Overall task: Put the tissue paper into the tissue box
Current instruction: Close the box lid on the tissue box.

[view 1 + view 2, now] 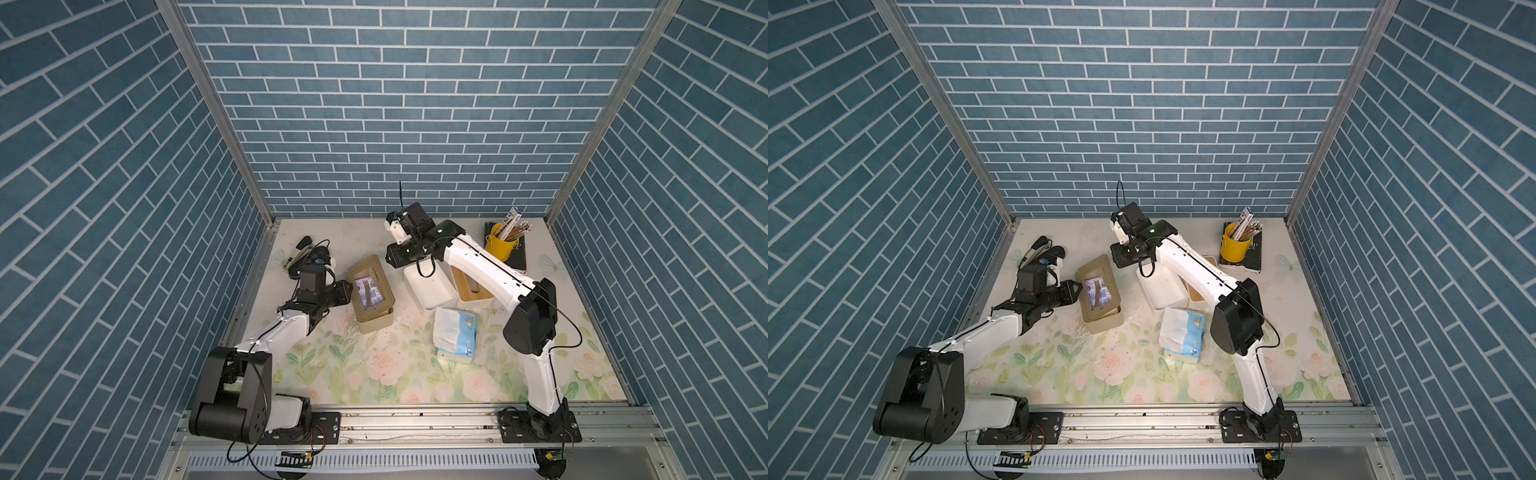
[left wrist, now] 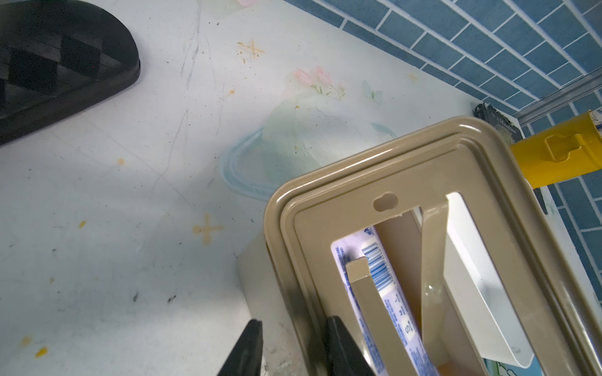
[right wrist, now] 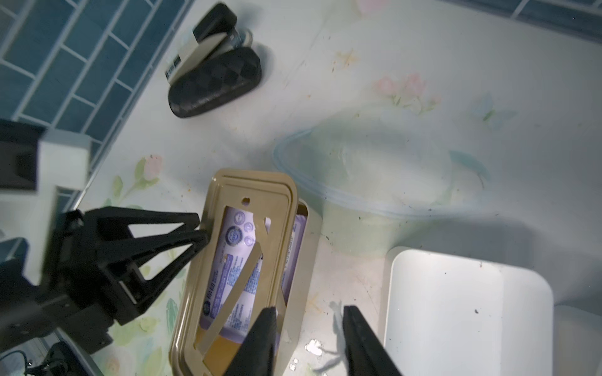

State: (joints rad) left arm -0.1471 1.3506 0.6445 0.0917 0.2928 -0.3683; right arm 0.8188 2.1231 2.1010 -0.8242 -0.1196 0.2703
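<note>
Left elbow folded low, left end effector pinches tan lid; right end effector hovers half-open.

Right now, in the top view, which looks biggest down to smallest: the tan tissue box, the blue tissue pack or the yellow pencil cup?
In a top view, largest to smallest:
1. tan tissue box
2. blue tissue pack, only a little smaller
3. yellow pencil cup, clearly smallest, though it stands farthest back.
</note>
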